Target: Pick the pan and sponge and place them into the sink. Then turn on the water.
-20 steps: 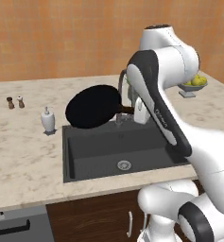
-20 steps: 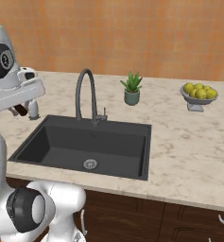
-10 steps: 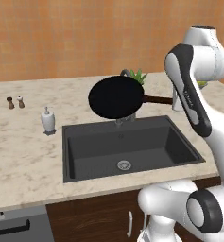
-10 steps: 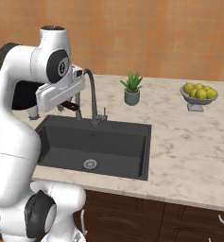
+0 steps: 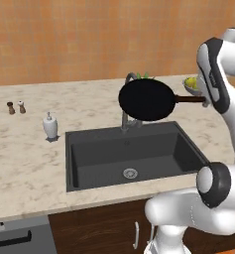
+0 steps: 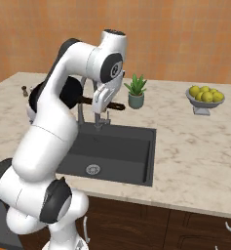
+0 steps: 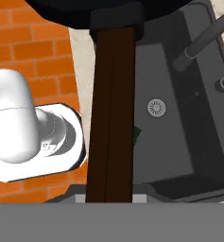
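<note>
The black pan (image 5: pixel 146 99) hangs level in the air above the back of the sink (image 5: pixel 89 163), in front of the grey gooseneck faucet (image 5: pixel 125 119). Its long brown handle (image 5: pixel 188 99) points right into my gripper (image 5: pixel 204 99), which is shut partway along the handle. In the right base view the gripper (image 6: pixel 101 102) grips the handle (image 6: pixel 116 105) beside the faucet, and the pan (image 6: pixel 63 95) shows partly behind my arm. The hand view looks along the handle (image 7: pixel 111 118) toward the pan (image 7: pixel 85 12), with the sink's drain (image 7: pixel 156 108) below. The sponge is out of view.
A white soap dispenser (image 5: pixel 50 126) stands left of the sink. Two small shakers (image 5: pixel 16 106) sit at the far left of the counter. A potted plant (image 6: pixel 135 92) stands behind the sink and a bowl of lemons (image 6: pixel 204 95) further right.
My arm has swung the pan to the right, from the left side of the sink to above its back, in front of the faucet. The grip on the handle is unchanged.
</note>
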